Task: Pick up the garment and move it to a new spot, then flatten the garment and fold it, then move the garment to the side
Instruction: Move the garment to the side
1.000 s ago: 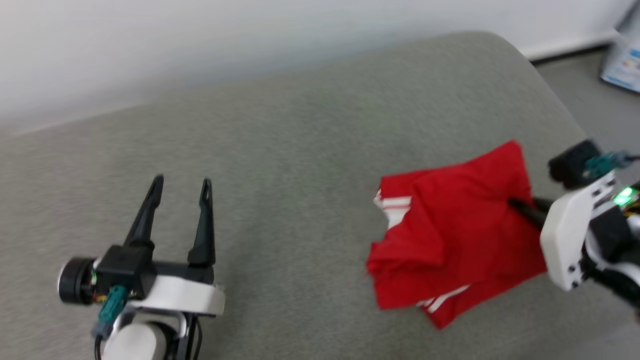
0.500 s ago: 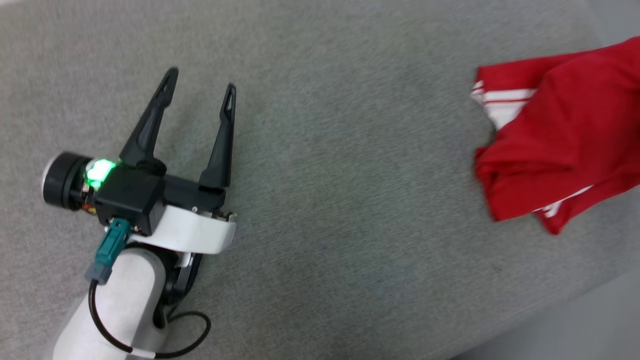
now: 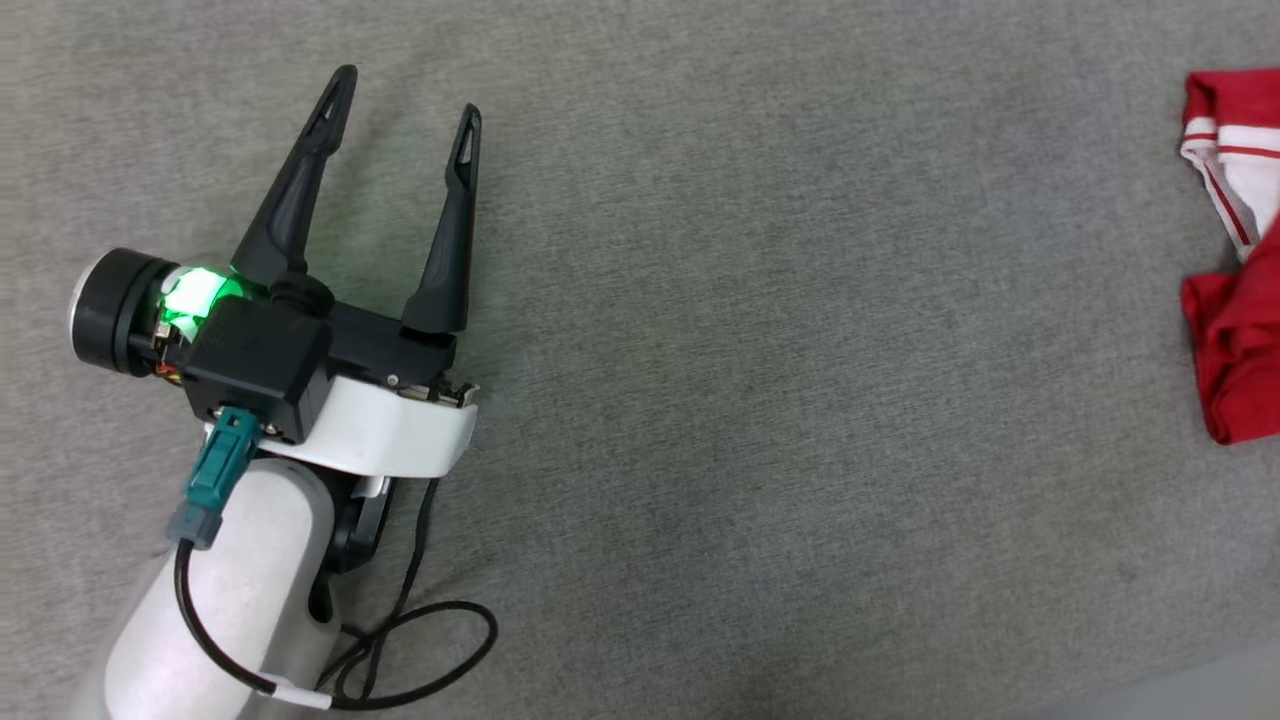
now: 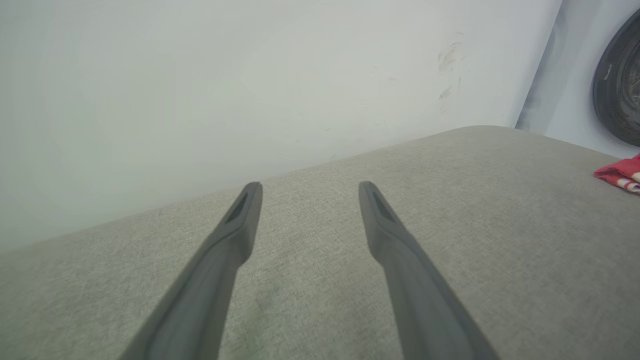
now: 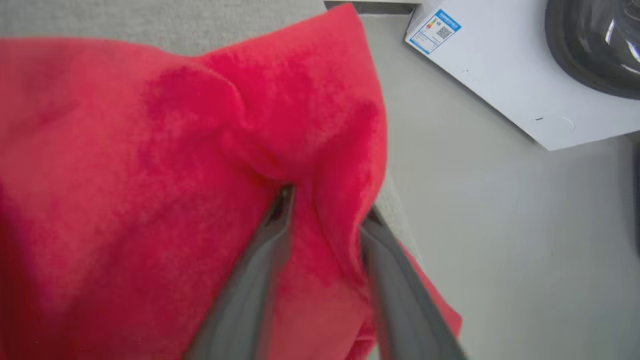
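The garment (image 3: 1235, 360), red with a white, red-striped sleeve end, lies bunched at the right edge of the head view on the grey cushion (image 3: 760, 400). Far to its left, my left gripper (image 3: 408, 92) is open over bare cushion with nothing between its fingers. The left wrist view shows that left gripper (image 4: 309, 186) open and a corner of the garment (image 4: 620, 174) at far right. In the right wrist view the right gripper (image 5: 327, 205) has its fingers apart, with a fold of the garment (image 5: 125, 175) between them and draped over the right one.
A pale wall (image 4: 250, 75) runs behind the cushion. Past the cushion's right end are grey floor (image 5: 500, 250) and a white appliance (image 5: 500, 75) with a label and a dark round door (image 5: 595, 45). The cushion's front edge (image 3: 1200, 690) shows at lower right.
The head camera has swung left, so the garment now sits at the right edge and the right gripper has left that picture. The left gripper stays open.
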{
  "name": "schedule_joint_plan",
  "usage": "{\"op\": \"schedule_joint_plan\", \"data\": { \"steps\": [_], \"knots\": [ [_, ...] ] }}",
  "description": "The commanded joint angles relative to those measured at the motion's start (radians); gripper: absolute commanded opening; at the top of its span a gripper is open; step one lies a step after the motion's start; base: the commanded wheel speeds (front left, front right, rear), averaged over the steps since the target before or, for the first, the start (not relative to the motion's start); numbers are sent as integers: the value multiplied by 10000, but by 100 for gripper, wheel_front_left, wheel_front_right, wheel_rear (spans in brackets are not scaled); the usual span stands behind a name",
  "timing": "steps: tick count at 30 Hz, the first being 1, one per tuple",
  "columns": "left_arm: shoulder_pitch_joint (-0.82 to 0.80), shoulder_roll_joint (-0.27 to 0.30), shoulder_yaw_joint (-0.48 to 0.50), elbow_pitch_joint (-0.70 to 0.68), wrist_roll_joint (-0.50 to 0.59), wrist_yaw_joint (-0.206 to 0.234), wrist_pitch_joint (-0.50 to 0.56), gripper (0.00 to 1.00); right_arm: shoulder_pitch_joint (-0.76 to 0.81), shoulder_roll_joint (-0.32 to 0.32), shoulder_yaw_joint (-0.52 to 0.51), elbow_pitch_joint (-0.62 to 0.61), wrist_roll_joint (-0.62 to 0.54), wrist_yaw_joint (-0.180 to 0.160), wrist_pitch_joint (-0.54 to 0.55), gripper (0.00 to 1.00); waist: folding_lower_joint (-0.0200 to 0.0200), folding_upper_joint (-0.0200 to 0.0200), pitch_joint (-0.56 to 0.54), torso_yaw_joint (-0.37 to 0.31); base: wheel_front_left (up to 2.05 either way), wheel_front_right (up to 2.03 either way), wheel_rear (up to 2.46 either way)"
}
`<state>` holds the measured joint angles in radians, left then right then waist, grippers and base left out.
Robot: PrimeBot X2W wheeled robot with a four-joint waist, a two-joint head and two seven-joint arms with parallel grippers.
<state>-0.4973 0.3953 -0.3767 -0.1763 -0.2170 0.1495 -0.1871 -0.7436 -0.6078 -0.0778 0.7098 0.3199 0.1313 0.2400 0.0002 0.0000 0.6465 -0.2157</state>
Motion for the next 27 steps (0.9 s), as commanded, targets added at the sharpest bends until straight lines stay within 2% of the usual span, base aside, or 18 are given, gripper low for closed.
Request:
{"op": "schedule_joint_plan", "data": {
  "steps": [1,7,12,19,27],
  "knots": [
    [14,-67,5,88,-53,30,-115,100,-166,82,-365,373,-392,-11,-262,100,-2,0,-194,116,0,0,0],
    [463,-214,-15,497,-285,120,-343,100,15,544,-1719,1346,-1282,-14,-1033,100,-2,0,-1094,224,0,0,0],
    [1135,-411,8,866,-533,277,-532,100,508,758,-2343,1432,-1752,-10,-1714,100,-2,0,-2192,293,0,0,0],
    [2451,-505,214,1237,-907,548,-676,100,1727,1407,-2488,272,-1820,-11,-2672,100,-2,0,-3798,349,0,0,0],
    [3583,-618,361,1389,-1238,818,-715,100,3679,2300,-2234,-1938,-1691,-11,-2549,100,-2,0,-4976,498,0,0,0]
  ]
}}
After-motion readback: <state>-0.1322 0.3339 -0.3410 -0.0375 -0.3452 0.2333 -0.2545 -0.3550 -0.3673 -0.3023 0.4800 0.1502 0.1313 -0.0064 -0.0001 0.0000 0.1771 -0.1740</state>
